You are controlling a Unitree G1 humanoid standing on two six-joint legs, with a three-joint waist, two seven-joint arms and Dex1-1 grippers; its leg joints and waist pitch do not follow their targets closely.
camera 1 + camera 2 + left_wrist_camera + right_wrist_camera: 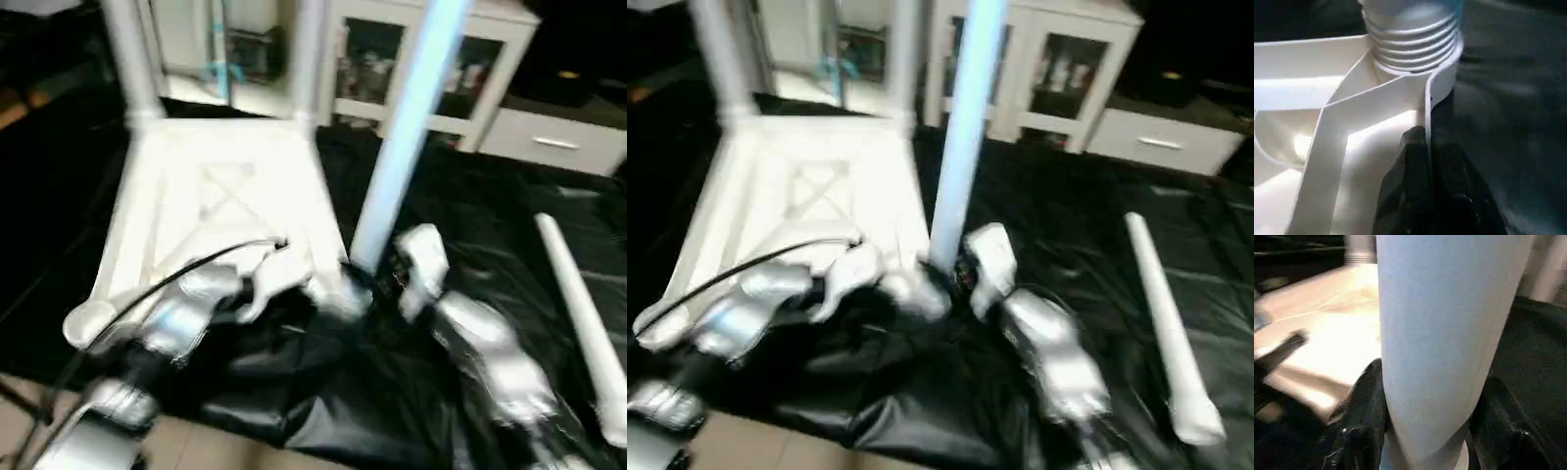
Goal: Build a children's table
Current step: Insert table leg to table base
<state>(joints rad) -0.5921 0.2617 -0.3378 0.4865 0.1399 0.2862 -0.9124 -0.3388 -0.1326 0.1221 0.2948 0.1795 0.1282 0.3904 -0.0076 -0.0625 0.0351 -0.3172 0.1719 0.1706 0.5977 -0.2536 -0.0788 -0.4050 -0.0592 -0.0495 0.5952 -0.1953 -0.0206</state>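
Nearest you, your right hand (1427,431) has its two black fingers (1359,431) closed round the smooth tapered tube of a leg (407,127), one finger on each side, low down near its base. That leg stands upright at the near right corner of the top (225,206). From your left wrist you can see its ridged threads (1410,34) sitting in the round corner socket, several turns exposed above the rim. Your left hand (1422,181) pinches the thin side wall of the top just beside that socket, one glossy black finger (1405,186) inside the wall and the other outside.

The top is white plastic, lying underside up on the black cloth of the worktop (470,215), with raised X ribs across its middle and rounded corner lobes. A fourth leg (583,304) lies loose on the cloth to your right, well apart from the top.

Further off, two more legs (132,59) rise from the far corners. Beyond the worktop stands a white cabinet (431,69) with glass doors.
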